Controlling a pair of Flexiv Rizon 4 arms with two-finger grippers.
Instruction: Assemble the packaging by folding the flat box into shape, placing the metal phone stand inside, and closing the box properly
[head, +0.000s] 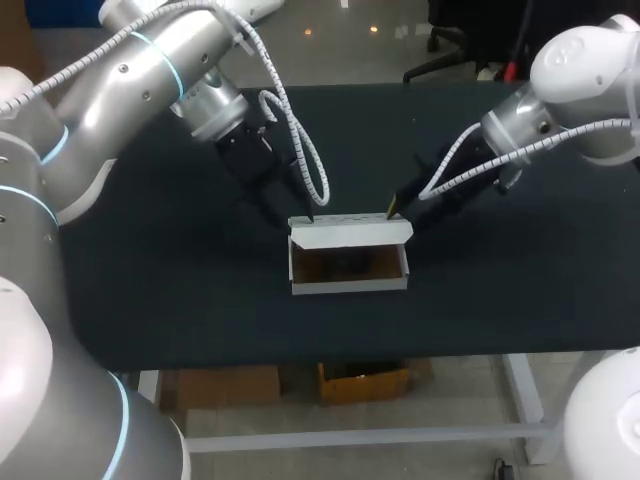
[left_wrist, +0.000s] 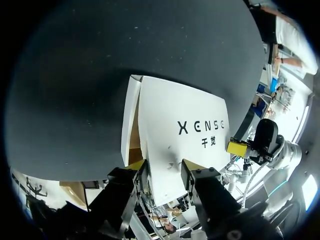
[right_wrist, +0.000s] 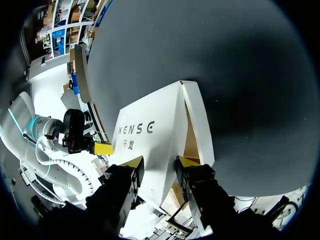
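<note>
The white cardboard box (head: 349, 270) stands folded on the dark table, its top open. A dark shape inside looks like the metal phone stand (head: 350, 263). The lid (head: 350, 233) rises from the back wall, tilted over the opening. My left gripper (head: 302, 213) is behind the lid's left corner and my right gripper (head: 393, 209) behind its right corner. In the left wrist view the lid's printed face (left_wrist: 185, 135) fills the gap ahead of the open left gripper (left_wrist: 164, 167). The right wrist view shows the same lid (right_wrist: 150, 140) in front of the open right gripper (right_wrist: 159, 162). Neither gripper pinches it.
The dark table (head: 150, 270) lies bare around the box. Each wrist view shows the other arm's yellow fingertip beyond the lid: the right arm's fingertip (left_wrist: 237, 147) and the left arm's fingertip (right_wrist: 102, 148).
</note>
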